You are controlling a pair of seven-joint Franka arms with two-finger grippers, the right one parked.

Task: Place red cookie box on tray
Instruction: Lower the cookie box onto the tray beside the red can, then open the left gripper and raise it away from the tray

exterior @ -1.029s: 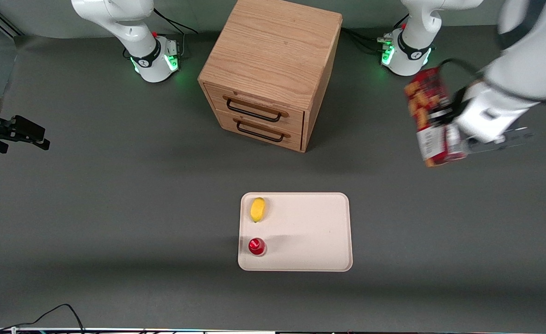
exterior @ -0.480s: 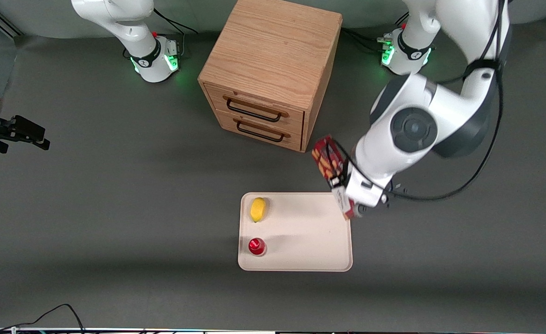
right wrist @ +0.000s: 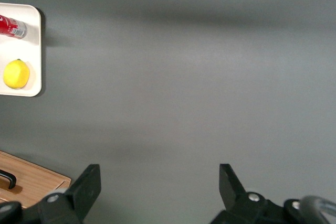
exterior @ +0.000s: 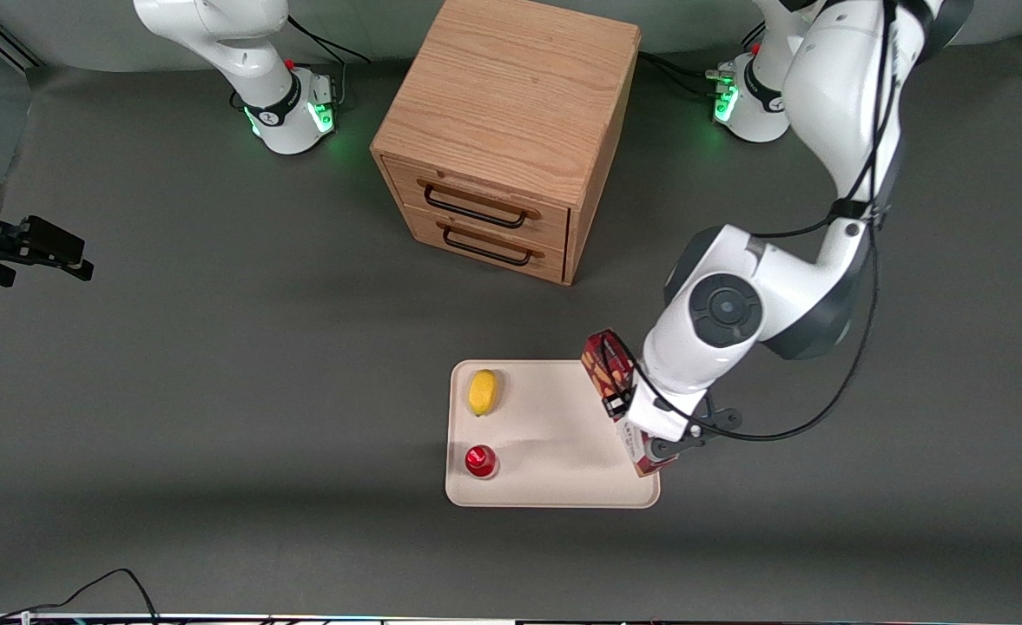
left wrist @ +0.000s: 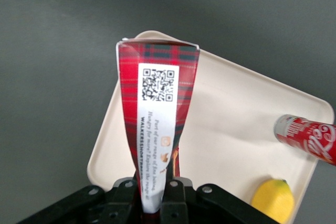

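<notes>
1. Carrying is largely done: the red cookie box (exterior: 611,375) is held above the tray (exterior: 554,486), over the edge toward the working arm's end of the table, and has not yet been set down.
2. The box is clamped near one end between the fingers of the gripper (left wrist: 157,192), as seen from the wrist camera; its other end juts out over the tray's surface.
3. What is left, by judgement, is lowering the box onto the bare part of the tray and letting it go.
4. The box (left wrist: 156,114) is seen to be a long, narrow cardboard carton in dark-red tartan, with a white label patch bearing a QR code and print.
5. The tray (left wrist: 226,129) is shown as a flat, matte cream rectangle with rounded corners and a low rim.
6. A smooth yellow lemon (exterior: 482,391) and a small red can (exterior: 480,461) are already lying on the tray, well apart from the box.
</notes>
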